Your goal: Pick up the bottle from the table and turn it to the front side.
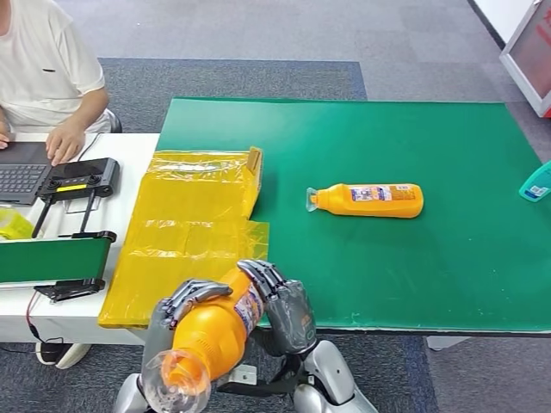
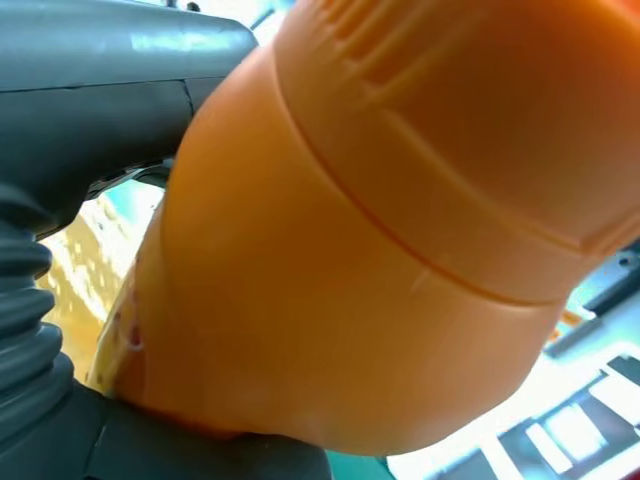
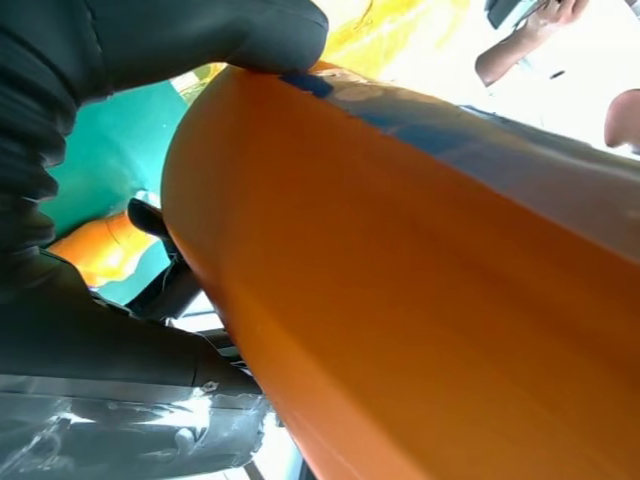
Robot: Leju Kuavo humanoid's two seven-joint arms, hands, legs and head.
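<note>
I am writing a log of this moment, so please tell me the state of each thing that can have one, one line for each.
Held bottle: lifted off the table, gripped by both hands, cap end toward the camera.
Left hand: grips the held bottle.
Right hand: grips the held bottle.
Second bottle: lying on its side on the green mat.
Yellow bags: lying flat.
</note>
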